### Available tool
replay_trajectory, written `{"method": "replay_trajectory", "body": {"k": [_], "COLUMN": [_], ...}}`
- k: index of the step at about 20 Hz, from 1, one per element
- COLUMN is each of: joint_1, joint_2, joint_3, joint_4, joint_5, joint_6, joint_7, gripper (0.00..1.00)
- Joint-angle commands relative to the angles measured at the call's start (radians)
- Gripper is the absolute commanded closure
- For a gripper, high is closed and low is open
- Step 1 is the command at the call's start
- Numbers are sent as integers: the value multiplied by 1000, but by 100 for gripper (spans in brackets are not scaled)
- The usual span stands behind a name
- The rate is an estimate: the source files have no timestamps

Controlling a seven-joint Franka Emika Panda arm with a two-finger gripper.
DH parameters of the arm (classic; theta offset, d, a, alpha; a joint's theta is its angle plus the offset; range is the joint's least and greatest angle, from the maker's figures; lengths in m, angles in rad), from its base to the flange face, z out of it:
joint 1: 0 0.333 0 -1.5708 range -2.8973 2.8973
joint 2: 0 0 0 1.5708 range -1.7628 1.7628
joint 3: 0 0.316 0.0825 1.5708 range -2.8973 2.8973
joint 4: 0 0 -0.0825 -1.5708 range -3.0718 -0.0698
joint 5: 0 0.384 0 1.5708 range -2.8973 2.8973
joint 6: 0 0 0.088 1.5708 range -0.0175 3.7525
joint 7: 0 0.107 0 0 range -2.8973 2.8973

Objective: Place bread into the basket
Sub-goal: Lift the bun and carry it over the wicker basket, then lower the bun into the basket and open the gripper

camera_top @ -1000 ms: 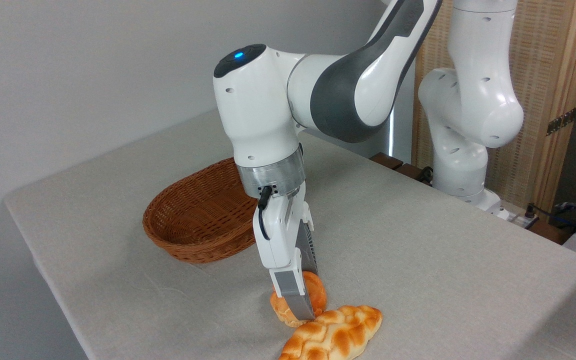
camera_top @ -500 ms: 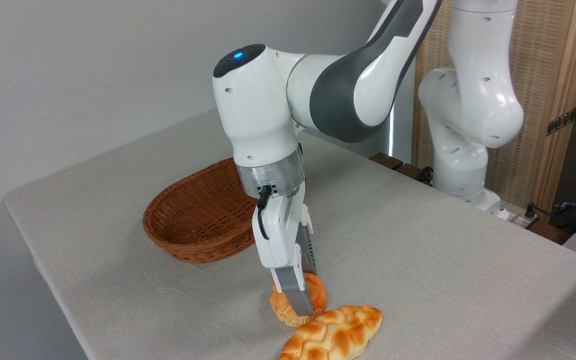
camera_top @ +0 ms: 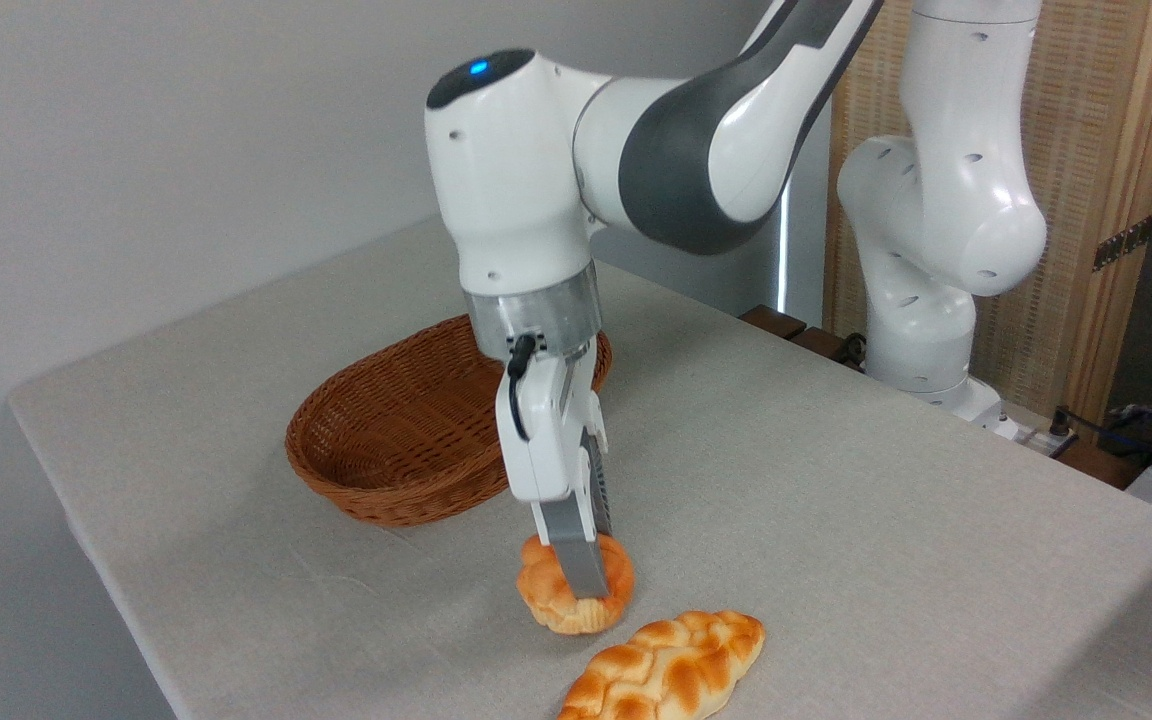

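Observation:
My gripper (camera_top: 584, 578) is shut on the bread (camera_top: 546, 598), a small round golden-orange knotted bun. The near grey finger crosses the bun's front and hides its middle. The bun hangs just above the cloth near the table's front edge, tilted a little. The basket (camera_top: 386, 440), an oval brown wicker one, stands behind and to the left of the bun, with nothing visible inside it. The arm's wrist blocks the basket's right end.
A longer braided loaf (camera_top: 671, 665) lies on the grey tablecloth (camera_top: 886, 520) just right of the bun, near the front edge. The arm's white base (camera_top: 921, 330) stands at the back right, before a wooden screen.
The gripper has risen and shifted left with the bun in it. The bun has come off the cloth and away from the braided loaf.

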Motion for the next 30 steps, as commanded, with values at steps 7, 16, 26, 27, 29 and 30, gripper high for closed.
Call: {"method": "replay_trajectory", "body": {"k": [7,16,26,27,29,30], "joint_1": [-15,-58,-48,-48,-46,-46], "joint_2": [-53,-62,-67,-65,-58,-56], "joint_3": [-166,-293,-279,-279,-279,-279], "joint_4": [78,77,77,78,90,98], "joint_5": [-131,-179,-177,-177,-179,-179], "joint_6": [-17,-127,-181,-193,-195,-195], "joint_7": [-453,-889,-889,-886,-886,-884], "gripper": [38,0,0,0,0,0]}}
